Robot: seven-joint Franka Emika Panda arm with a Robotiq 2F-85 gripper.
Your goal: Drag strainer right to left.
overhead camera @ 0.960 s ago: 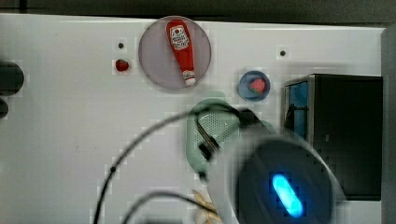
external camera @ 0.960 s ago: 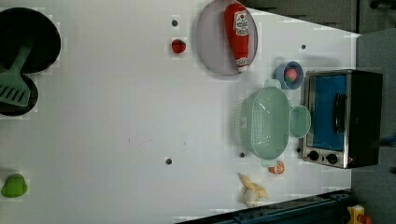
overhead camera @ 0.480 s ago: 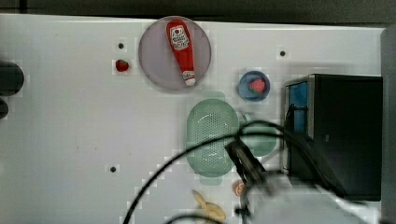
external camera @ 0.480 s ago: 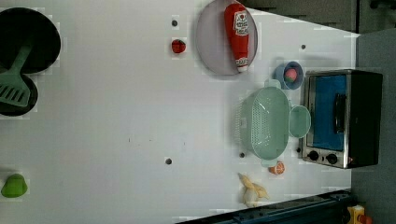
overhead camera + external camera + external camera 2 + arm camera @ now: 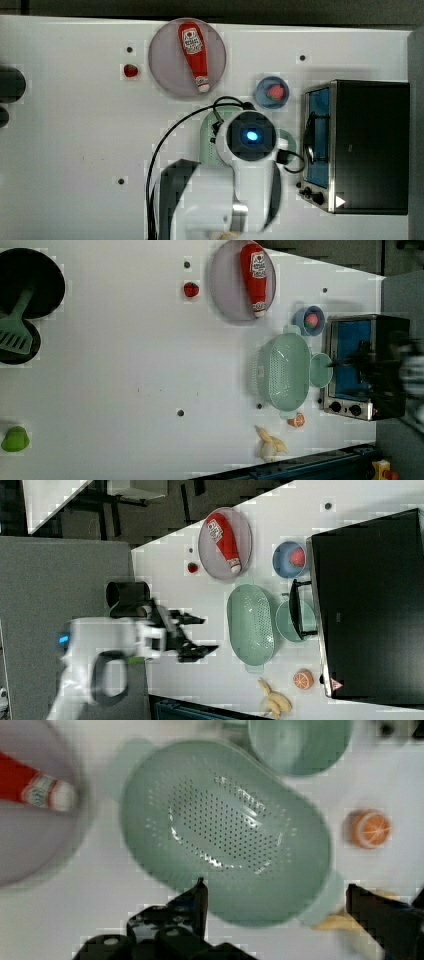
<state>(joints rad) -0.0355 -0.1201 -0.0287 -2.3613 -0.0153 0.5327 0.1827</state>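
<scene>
The pale mint-green oval strainer (image 5: 282, 371) rests on the white table, its long side against a small round green mug (image 5: 320, 370). It also shows in the right view (image 5: 250, 625) and lies below the camera in the wrist view (image 5: 225, 830). My gripper (image 5: 277, 895) hovers above it, open, with one black finger (image 5: 200, 896) over the strainer's rim and the other (image 5: 372, 907) past its rim tab. In the right view the gripper (image 5: 202, 634) hangs in the air with nothing between its fingers. My wrist (image 5: 250, 135) covers most of the strainer (image 5: 207, 142) in the top view.
A black toaster oven (image 5: 367, 145) stands just beyond the mug. A ketchup bottle (image 5: 194, 52) lies on a grey plate (image 5: 165, 65); a blue bowl (image 5: 271, 92) holds a strawberry. An orange (image 5: 296, 420) and banana (image 5: 270, 445) lie near the table's edge. Open white tabletop (image 5: 125, 365) stretches away from the oven.
In the top view my arm has swung from the lower right to directly over the strainer. The strainer and mug have not moved.
</scene>
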